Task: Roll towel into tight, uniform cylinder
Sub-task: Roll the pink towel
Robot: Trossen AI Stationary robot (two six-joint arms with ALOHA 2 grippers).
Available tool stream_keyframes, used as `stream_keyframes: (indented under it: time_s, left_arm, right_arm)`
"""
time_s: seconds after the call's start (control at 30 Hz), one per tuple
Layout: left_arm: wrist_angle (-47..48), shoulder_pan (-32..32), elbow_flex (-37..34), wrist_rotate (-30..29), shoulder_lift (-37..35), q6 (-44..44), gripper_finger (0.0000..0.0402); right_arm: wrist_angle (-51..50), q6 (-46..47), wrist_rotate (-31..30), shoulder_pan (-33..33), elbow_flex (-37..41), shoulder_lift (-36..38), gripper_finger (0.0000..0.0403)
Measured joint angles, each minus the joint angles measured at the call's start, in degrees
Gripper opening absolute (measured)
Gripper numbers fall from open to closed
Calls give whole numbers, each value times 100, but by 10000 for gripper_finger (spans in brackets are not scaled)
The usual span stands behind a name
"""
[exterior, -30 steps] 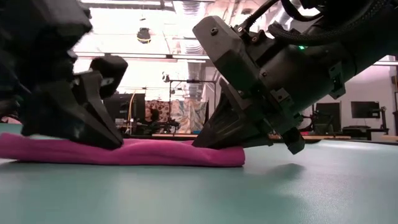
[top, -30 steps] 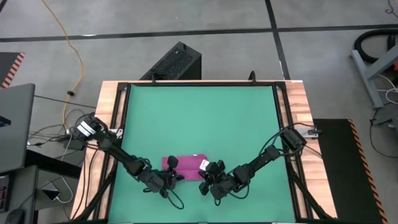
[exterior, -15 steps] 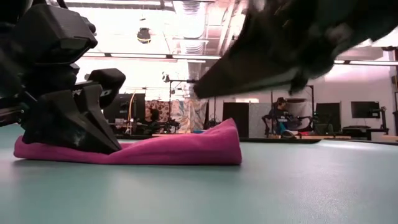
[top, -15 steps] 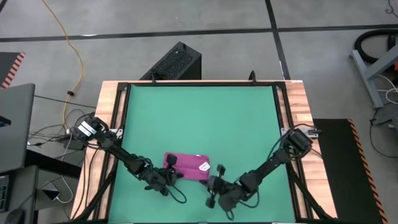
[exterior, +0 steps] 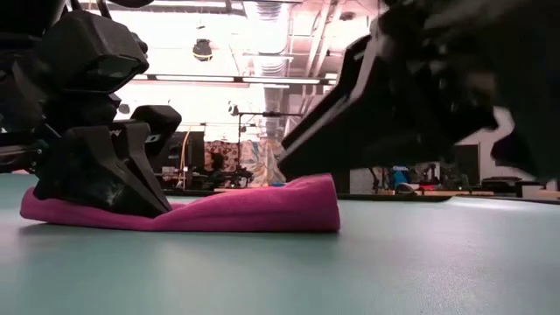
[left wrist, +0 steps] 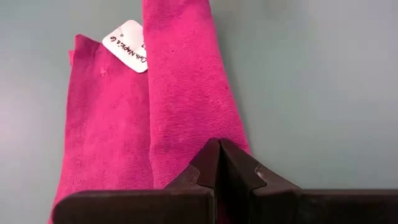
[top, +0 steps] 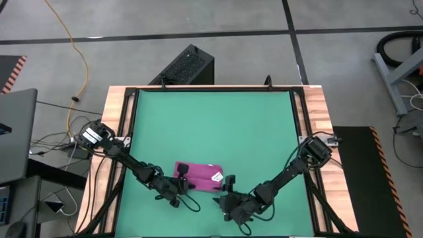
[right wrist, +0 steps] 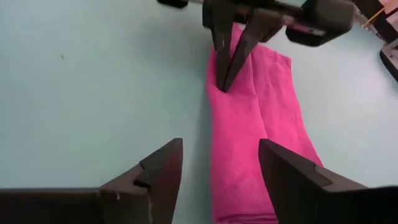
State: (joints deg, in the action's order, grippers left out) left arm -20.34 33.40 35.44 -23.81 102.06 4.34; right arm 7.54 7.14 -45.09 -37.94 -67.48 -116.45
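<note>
Green matting covers the table from rail to rail, with grey workshop floor beyond it at the top of the high view.

Nearest the front edge, low in that frame and right of centre, the right gripper hangs clear of the cloth. Its 2 fingers now stand well apart with nothing between them; 1 second ago they were pressed down on the right end of the towel. The arm has since drawn back toward the lower edge of the frame.

Just behind it, the towel lies on the mat in the lower centre as a flat, folded strip, white tag showing at one end. In the low view its right end has sprung up into a hump since the release.

At the towel's left end, the left gripper remains down with its fingers together, tips pinching the edge of 1 fold.

Judgement: no cylinder is formed. The release reads as a re-grip, and the loosened end will need tucking again before rolling can proceed.
</note>
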Motion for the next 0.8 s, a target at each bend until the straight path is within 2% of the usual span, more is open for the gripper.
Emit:
stream_keyframes:
  time_s: [0.53,0.7,0.8]
  left_arm:
    - [24,-119,-4,255,11,-60,0]
    - [28,-119,-7,260,15,-63,0]
    - [29,-119,-9,262,15,-63,0]
  right_arm:
    - [-1062,69,374,356,32,-8,219]
    - [-798,11,530,464,182,-97,219]
    - [-777,123,415,505,192,-162,218]
